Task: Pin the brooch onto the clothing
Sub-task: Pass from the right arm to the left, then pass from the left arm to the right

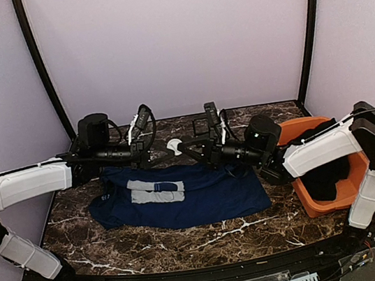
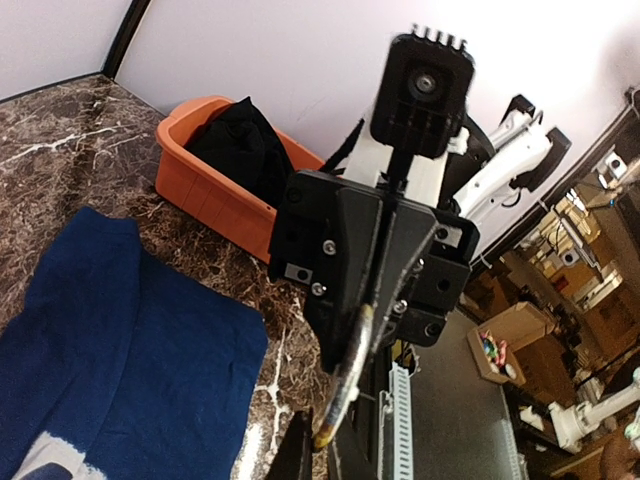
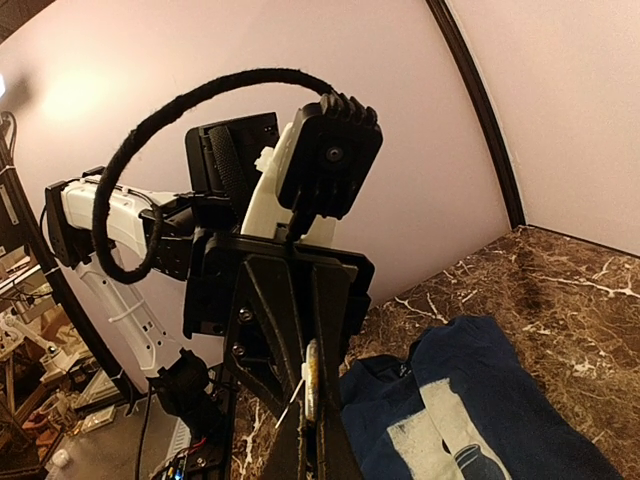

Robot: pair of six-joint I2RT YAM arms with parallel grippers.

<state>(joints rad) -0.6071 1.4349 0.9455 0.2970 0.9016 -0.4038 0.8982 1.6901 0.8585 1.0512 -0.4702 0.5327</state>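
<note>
The brooch (image 1: 174, 144) is held in the air between the two arms, above the far part of the desk (image 1: 189, 243) and just beyond the far edge of the clothing (image 1: 203, 195). It is not touching the fabric. In the top view its white back shows as a small pale disc where the left arm (image 1: 31, 183) and the right arm (image 1: 316, 153) meet. In both wrist views it is seen edge-on as a thin golden rim.

From the left wrist, the right jaws are seen drawn together on the upper part of that rim. From the right wrist, the left jaws are seen closed on it in the same way. The brooch is therefore judged to be clamped from both sides at once. Whether the pin at its back is open cannot be told.

The clothing is spread flat on the desk with its pale print upward, and nothing is fastened to it. An orange tub (image 1: 310, 203) holding a black garment (image 1: 327, 179) is set at the right, apart from the work.

The task is judged to be short of halfway: the brooch is lifted and gripped, but not yet brought down to the shirt. The greater part is left. The brooch is to be passed or turned so that its pin faces the fabric, then lowered to the chest, pushed through and released.
</note>
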